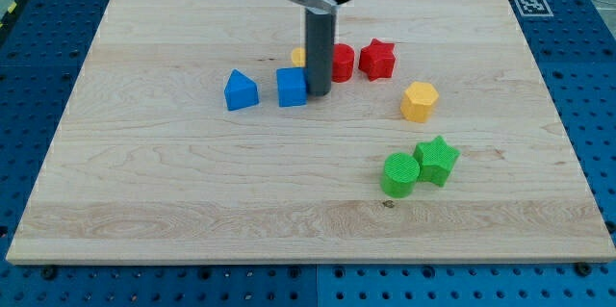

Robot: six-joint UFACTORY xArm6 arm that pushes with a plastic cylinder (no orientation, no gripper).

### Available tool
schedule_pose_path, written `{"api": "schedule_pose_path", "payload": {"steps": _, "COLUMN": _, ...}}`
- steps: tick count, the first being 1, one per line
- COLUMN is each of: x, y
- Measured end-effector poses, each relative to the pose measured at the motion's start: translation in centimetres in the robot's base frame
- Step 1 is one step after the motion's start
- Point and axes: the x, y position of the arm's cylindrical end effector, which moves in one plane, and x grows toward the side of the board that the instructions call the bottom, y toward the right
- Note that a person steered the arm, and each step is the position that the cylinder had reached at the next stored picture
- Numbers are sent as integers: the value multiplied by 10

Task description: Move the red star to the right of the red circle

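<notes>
My tip (pixel 318 94) stands tight against the blue cube (pixel 292 87), with the red circle (pixel 340 62) and a yellow block (pixel 299 56) crowding just behind the rod; the red star (pixel 377 59) stands just off the circle's right; the yellow hexagon (pixel 419 101) sits near, toward the view's bottom right; the star's right lies open tabletop (pixel 144 182).

Single view, high and angled down from the near edge. Whole desk (pixel 173 191) in frame, mid-range.

my tip (pixel 317 94) by blue cube (pixel 292 87), red star (pixel 377 59) (rt of red circle (pixel 341 62))
</notes>
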Motion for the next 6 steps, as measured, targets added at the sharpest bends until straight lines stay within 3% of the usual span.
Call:
{"api": "schedule_pose_path", "payload": {"steps": 2, "x": 0, "y": -25}}
{"api": "schedule_pose_path", "payload": {"steps": 6, "x": -46, "y": 68}}
